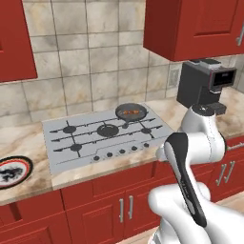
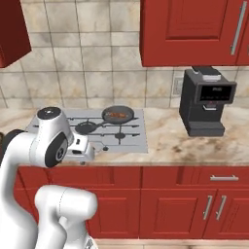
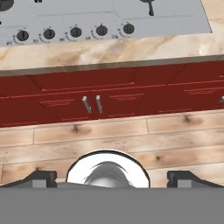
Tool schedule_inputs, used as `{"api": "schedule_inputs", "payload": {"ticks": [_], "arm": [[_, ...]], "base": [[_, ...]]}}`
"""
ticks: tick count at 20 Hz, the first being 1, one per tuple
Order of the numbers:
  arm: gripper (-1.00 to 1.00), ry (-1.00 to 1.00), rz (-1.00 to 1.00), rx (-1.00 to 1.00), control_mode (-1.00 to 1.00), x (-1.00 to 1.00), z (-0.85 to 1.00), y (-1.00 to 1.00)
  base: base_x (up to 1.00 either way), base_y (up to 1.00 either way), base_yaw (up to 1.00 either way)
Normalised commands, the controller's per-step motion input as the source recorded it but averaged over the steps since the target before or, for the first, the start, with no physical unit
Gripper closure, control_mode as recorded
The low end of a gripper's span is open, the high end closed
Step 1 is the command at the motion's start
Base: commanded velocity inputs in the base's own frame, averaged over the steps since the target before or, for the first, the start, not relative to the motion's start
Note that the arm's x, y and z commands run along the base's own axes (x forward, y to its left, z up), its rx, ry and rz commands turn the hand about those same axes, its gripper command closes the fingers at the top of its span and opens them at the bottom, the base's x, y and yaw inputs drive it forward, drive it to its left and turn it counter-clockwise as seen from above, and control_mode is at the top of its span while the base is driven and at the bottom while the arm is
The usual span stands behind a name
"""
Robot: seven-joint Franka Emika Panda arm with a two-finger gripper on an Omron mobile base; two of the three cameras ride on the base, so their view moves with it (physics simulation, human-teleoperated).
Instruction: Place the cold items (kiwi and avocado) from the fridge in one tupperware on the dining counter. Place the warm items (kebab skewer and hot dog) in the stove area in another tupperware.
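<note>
Your gripper (image 3: 112, 178) hangs released, its two dark fingertips (image 3: 41, 177) spread wide with nothing between them, pointing down at the wooden floor (image 3: 131, 144) in front of the stove (image 1: 107, 133). In the hand view, just beyond the fingertips, you see the red cabinet doors (image 3: 109, 100) below the stove with two small metal handles (image 3: 92, 104) side by side, then the marble counter edge (image 3: 109, 52), then the stove's front strip carrying five knobs (image 3: 75, 32) in a row. From the base views, count one frying pan (image 1: 131, 111) on the stove's far right burner, with reddish-orange food in it; which of the warm items that food is, you cannot tell at this size. The pan's dark handle runs toward the stove's middle. Right of the stove on the same counter stands one black coffee machine (image 2: 206, 101), well apart from the pan. Left of the stove, at the counter's edge, lies one round plate (image 1: 12, 171) with a dark pattern, partly cut off. Two red wall cupboards (image 1: 195, 26) hang above, one to each side of the stove, against the tiled wall (image 1: 86, 57).
</note>
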Motion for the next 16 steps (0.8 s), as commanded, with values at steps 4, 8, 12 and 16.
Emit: {"api": "schedule_inputs", "payload": {"ticks": [4,8,12,16], "arm": [[-1.00,0.00,0.00,0.00,1.00,0.00,0.00,0.00],[-1.00,0.00,0.00,0.00,1.00,0.00,0.00,0.00],[-1.00,0.00,0.00,0.00,1.00,0.00,0.00,0.00],[-1.00,0.00,0.00,0.00,1.00,0.00,0.00,0.00]], "base": [[0.53,0.19,-0.02],[0.53,0.02,0.00],[0.55,0.08,0.00],[0.57,0.13,0.00]]}}
